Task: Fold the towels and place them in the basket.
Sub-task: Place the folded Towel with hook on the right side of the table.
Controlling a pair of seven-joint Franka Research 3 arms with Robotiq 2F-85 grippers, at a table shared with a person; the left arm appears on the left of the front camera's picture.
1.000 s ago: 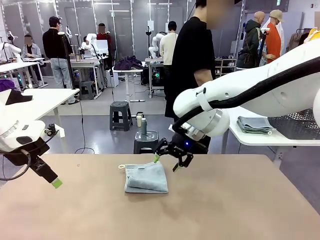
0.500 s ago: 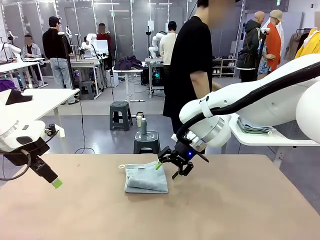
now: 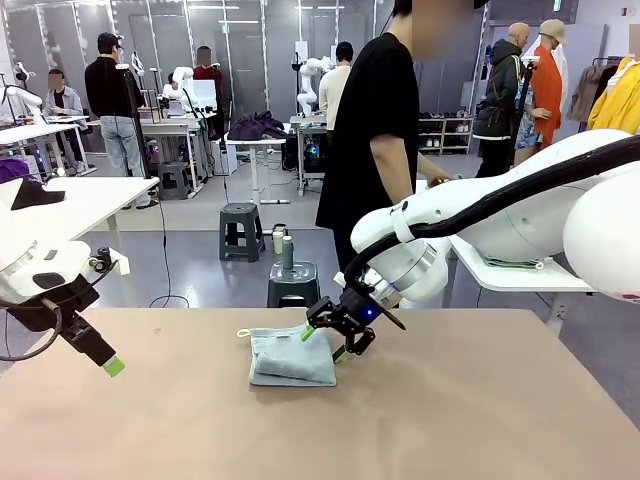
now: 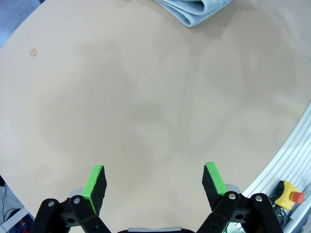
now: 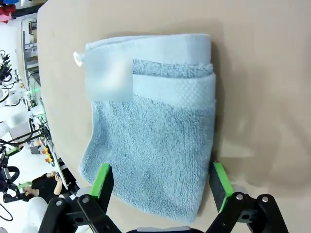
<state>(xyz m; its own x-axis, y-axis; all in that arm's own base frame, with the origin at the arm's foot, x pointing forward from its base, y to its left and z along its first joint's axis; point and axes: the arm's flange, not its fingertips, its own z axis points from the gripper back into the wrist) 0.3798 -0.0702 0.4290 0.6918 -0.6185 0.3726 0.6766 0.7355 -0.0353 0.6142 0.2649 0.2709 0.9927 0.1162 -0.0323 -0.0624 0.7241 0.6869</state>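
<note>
Currently, the table (image 3: 470,420) is the work surface. The right arm (image 3: 500,215) reaches across its middle. A person (image 3: 375,130) stands beyond the far edge. One folded blue towel (image 3: 292,357) lies flat on the table, left of centre and near the far edge. The right end effector (image 3: 324,343) is open and empty at the towel's right edge, with one finger over the terry and the other over bare table just beside it. The left end effector (image 4: 154,171) is open and empty above bare table, well left of the towel. A white loop (image 3: 243,333) sits at the towel's far left corner.
</note>
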